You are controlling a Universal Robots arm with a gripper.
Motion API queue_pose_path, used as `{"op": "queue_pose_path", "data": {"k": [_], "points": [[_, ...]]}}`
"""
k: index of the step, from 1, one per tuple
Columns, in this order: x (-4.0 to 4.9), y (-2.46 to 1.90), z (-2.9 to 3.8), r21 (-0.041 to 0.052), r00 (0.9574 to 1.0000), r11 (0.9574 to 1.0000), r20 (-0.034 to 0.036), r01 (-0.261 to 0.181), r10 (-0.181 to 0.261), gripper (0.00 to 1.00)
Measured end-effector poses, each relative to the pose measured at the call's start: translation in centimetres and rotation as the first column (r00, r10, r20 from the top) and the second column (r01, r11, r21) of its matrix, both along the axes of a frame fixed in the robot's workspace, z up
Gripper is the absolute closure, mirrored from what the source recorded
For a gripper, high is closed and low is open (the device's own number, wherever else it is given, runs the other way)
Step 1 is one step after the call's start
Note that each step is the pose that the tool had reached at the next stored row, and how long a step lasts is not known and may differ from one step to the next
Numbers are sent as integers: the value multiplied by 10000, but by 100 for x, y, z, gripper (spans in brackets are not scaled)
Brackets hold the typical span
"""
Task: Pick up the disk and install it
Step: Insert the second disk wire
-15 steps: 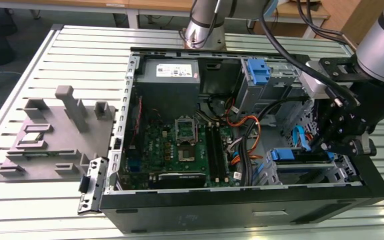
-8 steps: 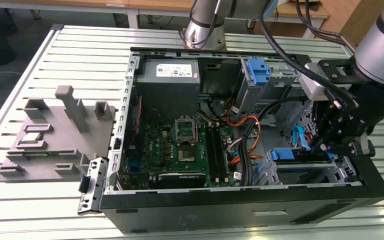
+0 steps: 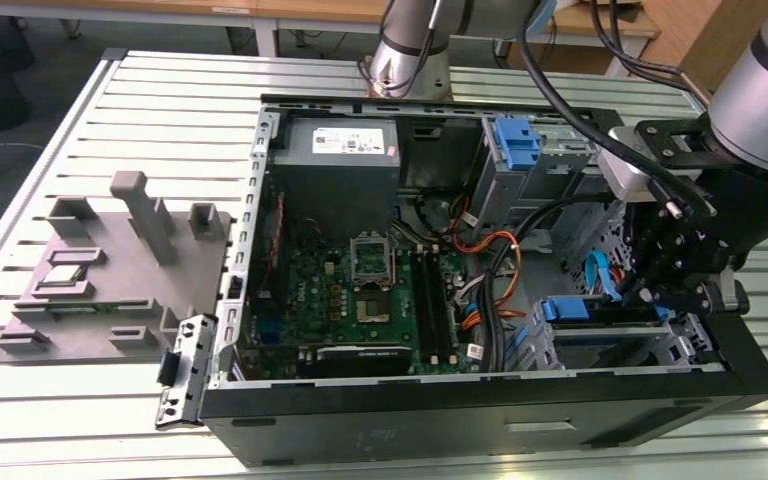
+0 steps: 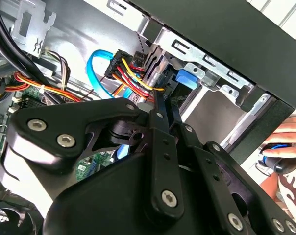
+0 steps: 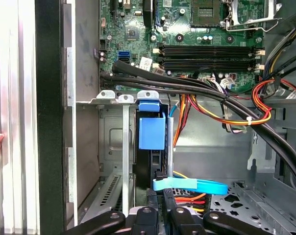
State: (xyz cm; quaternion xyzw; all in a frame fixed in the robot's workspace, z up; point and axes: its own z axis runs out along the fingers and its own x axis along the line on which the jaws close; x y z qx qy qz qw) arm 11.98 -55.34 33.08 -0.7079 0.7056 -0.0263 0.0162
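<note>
Grey moulded fixture [image 3: 104, 270] sits on the slatted worktop [image 3: 171, 95] toward the exterior view's left edge, clear of the work. Beside it, the open computer case [image 3: 491, 410] lies on its side, motherboard [image 3: 364, 300] exposed in the middle, grey power-supply box [image 3: 341, 145] at the far edge. A bare blue bracket [image 3: 515, 145] stands in the far bay.

Toward the case's right end in the exterior view: the claw [image 3: 664, 290] is down inside the drive cage. The disk [image 5: 150, 147] stands on edge in the bay near the case's front wall, blue rail tab [image 5: 151, 132] facing out, a light-blue data cable [image 5: 189, 185] crossing just beneath it.

In the second wrist view the claw's fingers [image 4: 160, 142] look drawn close together over the drive's end by the power plug [image 4: 133, 73], but whether they grip the disk or only press on it, I cannot tell.

Judgement: pickup is done; this is the install step, late in seating. The move in hand calls for a straight push along the rails, keeping the wiring clear.

A person's hand [image 4: 285, 142] rests outside the case wall.
</note>
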Motion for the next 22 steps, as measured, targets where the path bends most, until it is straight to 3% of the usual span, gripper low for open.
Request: {"op": "queue_pose_path", "data": {"k": [13, 18, 22], "points": [[0, 0, -3, 0, 10000, 10000, 1, 1, -1, 84], [0, 0, -3, 0, 10000, 10000, 0, 1, -1, 76], [0, 0, 33, 0, 10000, 10000, 0, 1, -1, 76]]}}
